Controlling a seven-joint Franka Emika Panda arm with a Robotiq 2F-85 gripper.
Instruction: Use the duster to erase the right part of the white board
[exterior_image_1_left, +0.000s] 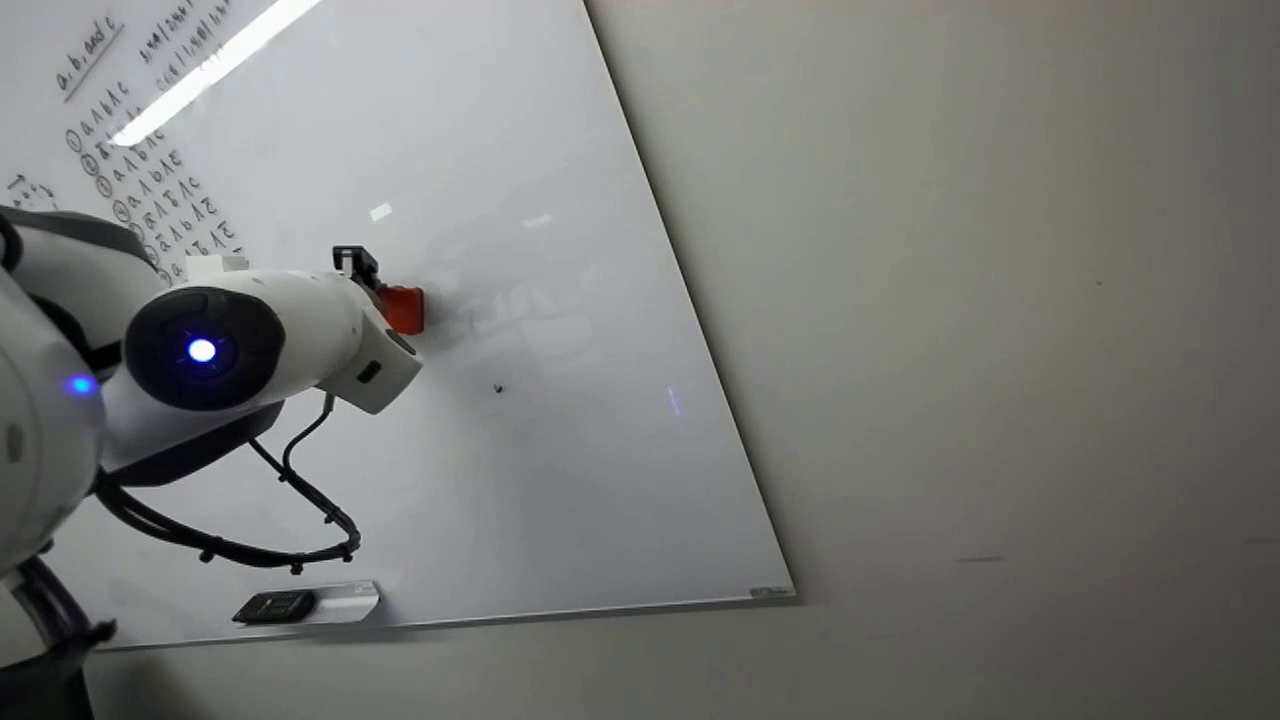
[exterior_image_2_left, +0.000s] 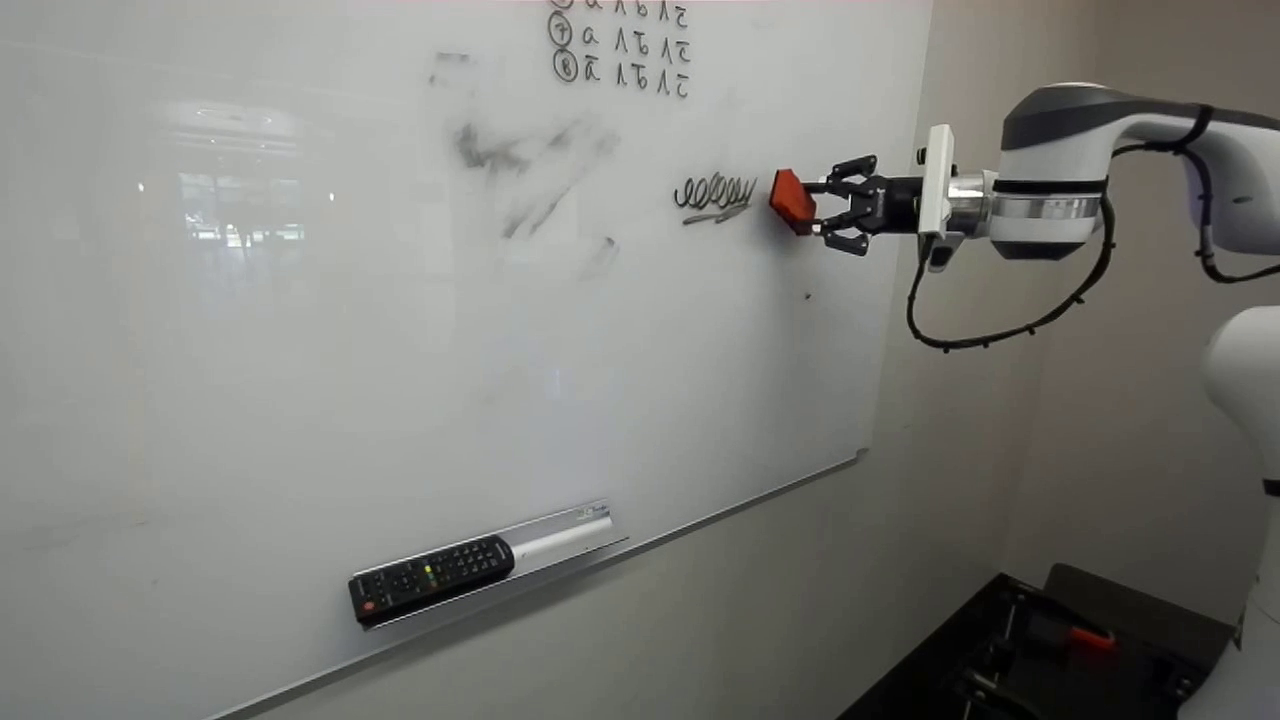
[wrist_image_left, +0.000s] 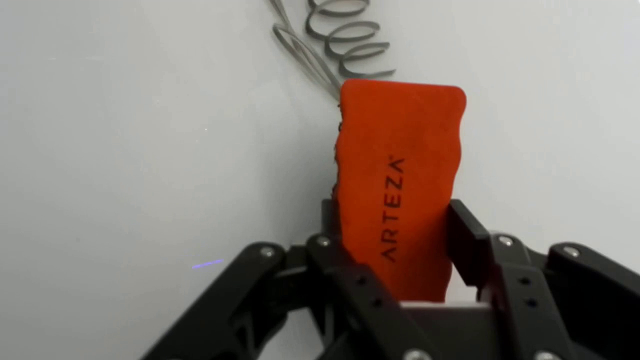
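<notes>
My gripper (wrist_image_left: 395, 225) is shut on the orange-red duster (wrist_image_left: 400, 130), with one finger on each side of it. The duster also shows in both exterior views (exterior_image_1_left: 404, 310) (exterior_image_2_left: 793, 202). It is held at the white board (exterior_image_2_left: 350, 400); I cannot tell whether it touches the surface. A looped black scribble with strokes under it (exterior_image_2_left: 714, 196) lies just left of the duster in an exterior view. In the wrist view the scribble (wrist_image_left: 345, 40) runs up from the duster's top end. Grey smudges (exterior_image_2_left: 490, 152) are farther left on the board.
Black handwriting (exterior_image_2_left: 620, 45) stands above the scribble. A small tray (exterior_image_2_left: 570, 540) on the board's lower edge holds a black remote (exterior_image_2_left: 430, 578). A cable (exterior_image_2_left: 1030, 330) hangs in a loop under the arm. The board's side edge (exterior_image_1_left: 690, 290) meets a plain wall (exterior_image_1_left: 950, 300).
</notes>
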